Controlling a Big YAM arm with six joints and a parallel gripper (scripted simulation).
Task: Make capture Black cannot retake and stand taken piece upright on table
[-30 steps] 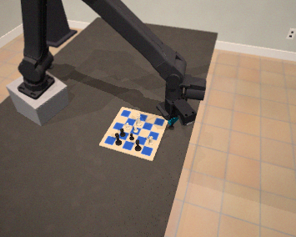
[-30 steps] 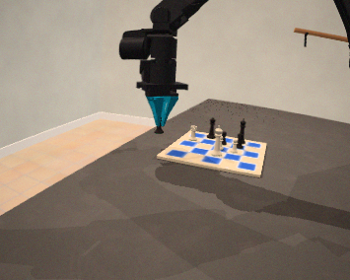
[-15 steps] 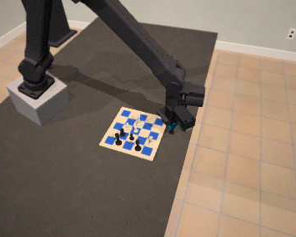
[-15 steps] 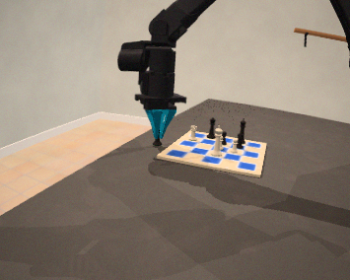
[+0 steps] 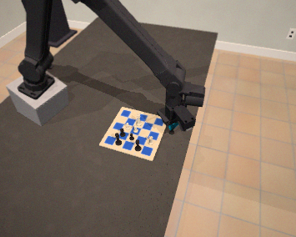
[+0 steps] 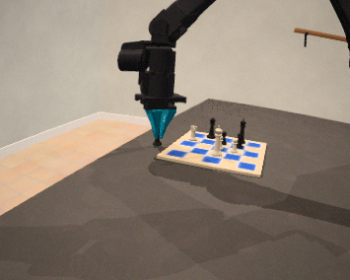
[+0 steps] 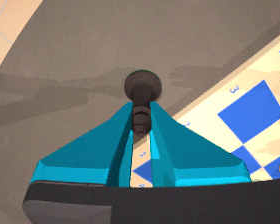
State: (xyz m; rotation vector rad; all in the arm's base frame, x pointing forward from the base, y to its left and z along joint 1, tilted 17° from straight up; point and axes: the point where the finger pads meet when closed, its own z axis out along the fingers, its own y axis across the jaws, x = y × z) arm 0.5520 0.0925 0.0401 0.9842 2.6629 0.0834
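My gripper (image 6: 158, 135) (image 5: 171, 127) with teal fingers is shut on a black bishop (image 7: 141, 96). It holds the bishop upright, its base at or just above the dark table top, right beside the board's edge. The blue and cream chessboard (image 5: 132, 133) carries several black and white pieces; it also shows in the exterior view (image 6: 215, 153). White pieces (image 5: 138, 121) stand toward the board's far side, black pieces (image 5: 127, 138) toward its near side. In the wrist view the board's corner (image 7: 251, 123) lies to the right of the bishop.
The arm's grey base block (image 5: 37, 98) stands at the left of the dark table. The table's edge and the tiled floor (image 5: 248, 146) lie close to the right of the gripper.
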